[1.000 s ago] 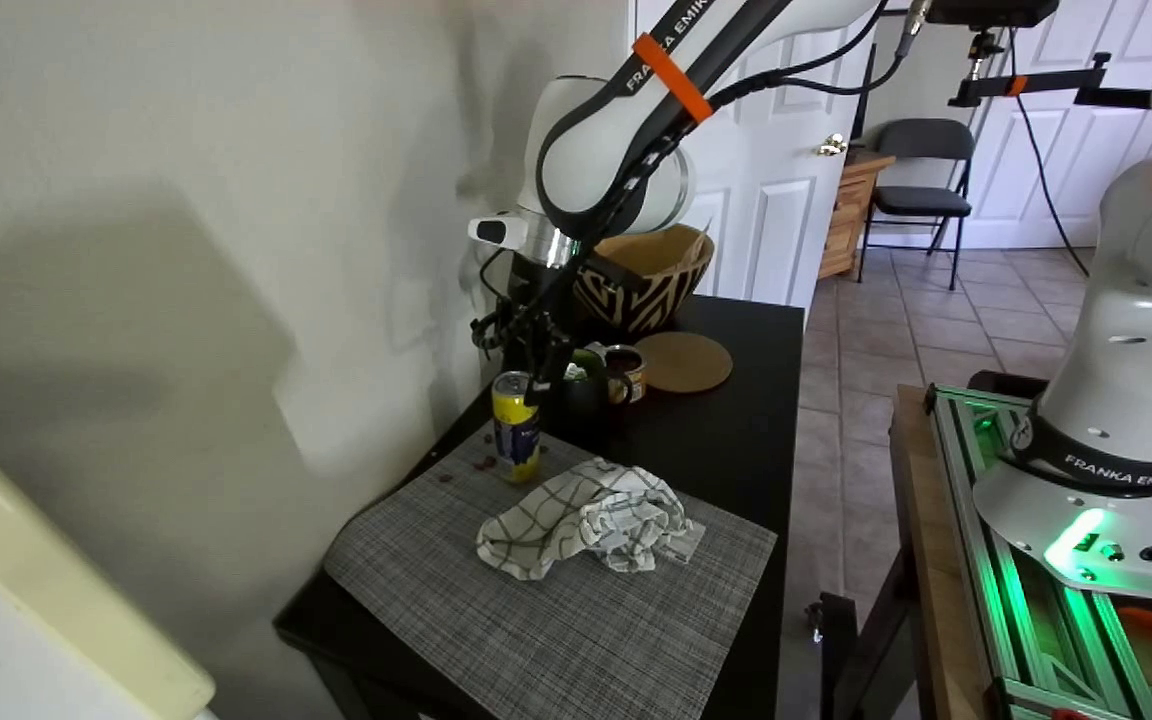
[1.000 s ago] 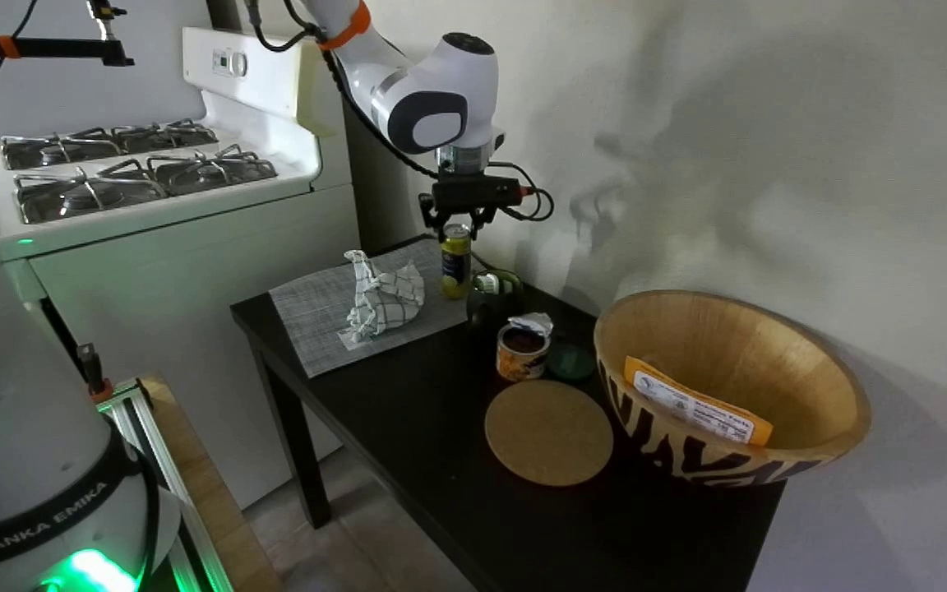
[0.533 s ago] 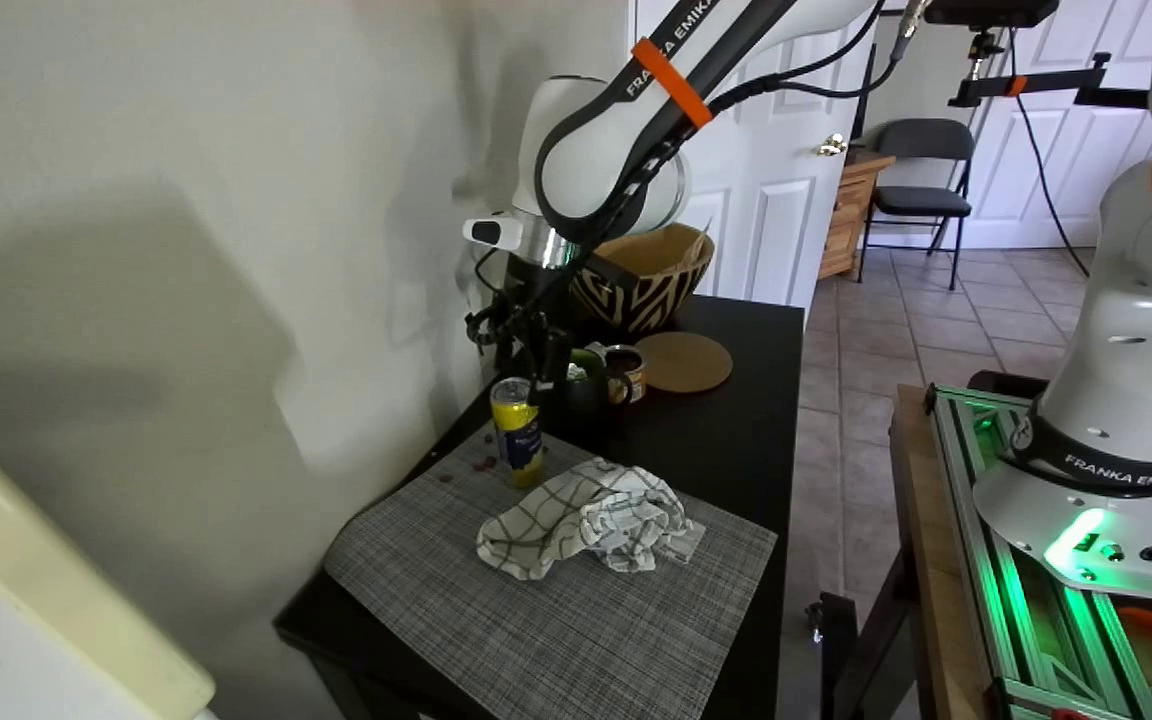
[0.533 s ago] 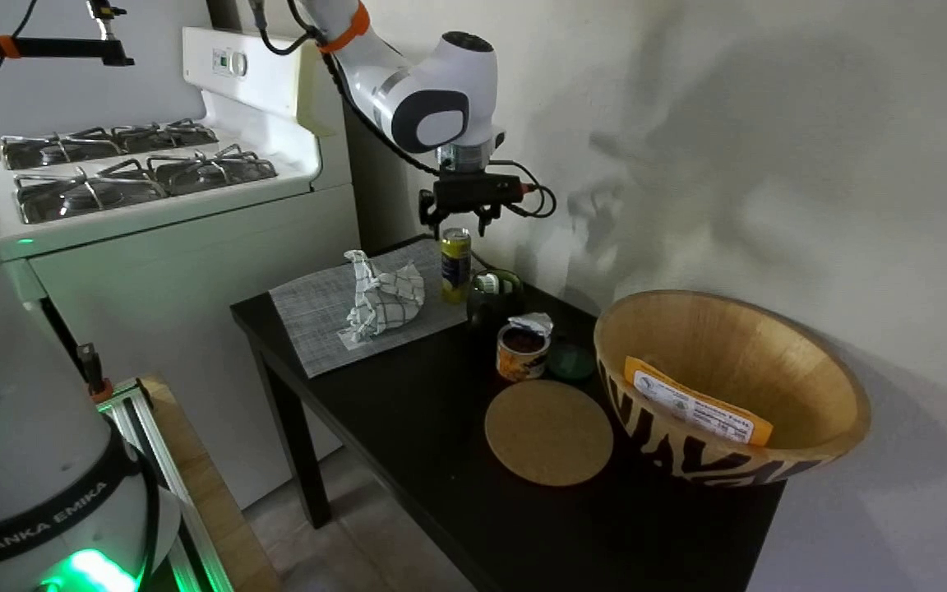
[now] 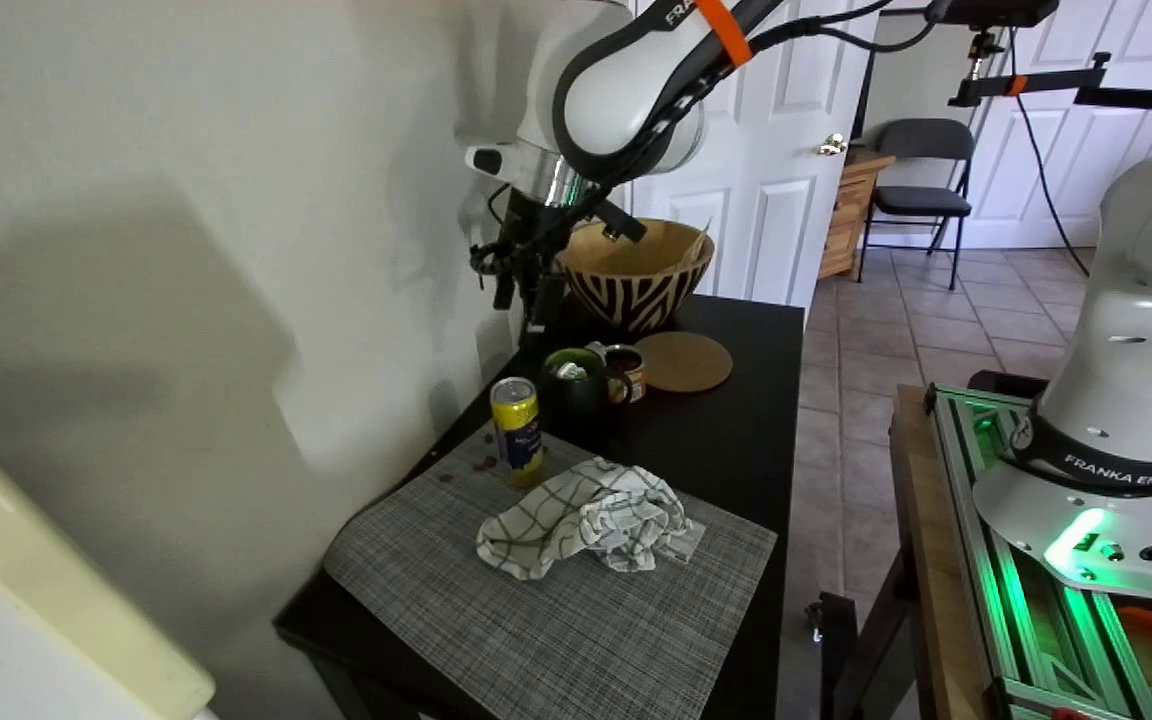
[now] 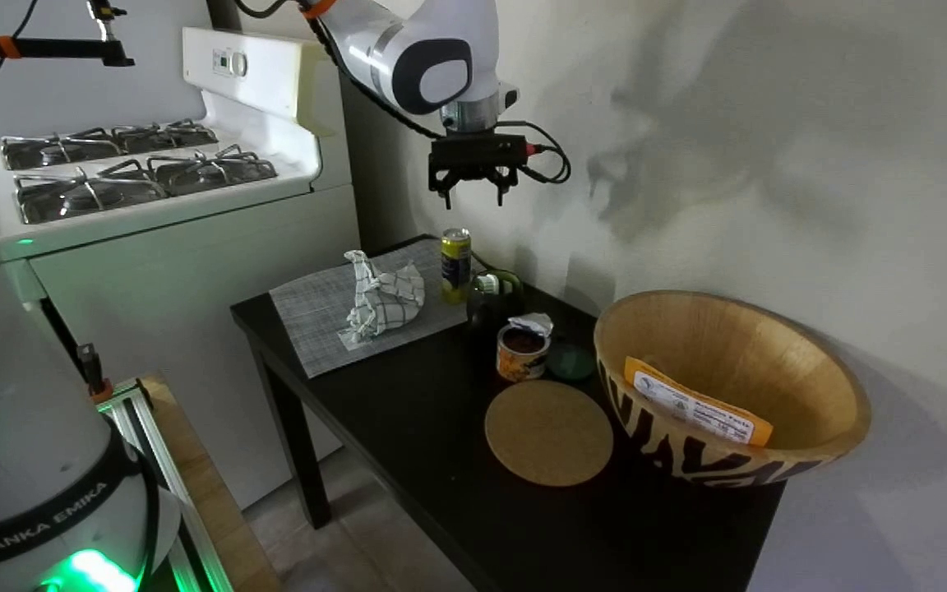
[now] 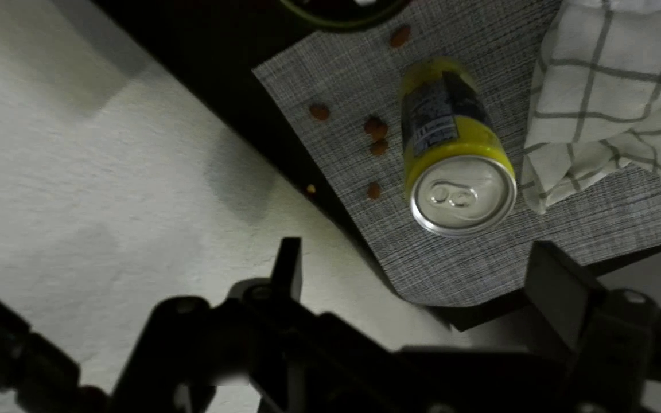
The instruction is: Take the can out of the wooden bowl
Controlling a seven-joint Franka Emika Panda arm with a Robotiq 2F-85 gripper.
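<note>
Kitchen with gas stove (image 6: 194, 247)

A yellow-and-navy drink can (image 6: 455, 265) with silvery pull-tab top stands upright near the centre of an exterior view; the zebra-patterned wooden bowl (image 6: 741, 353), upright and wide-mouthed, sits well apart at right.
</note>
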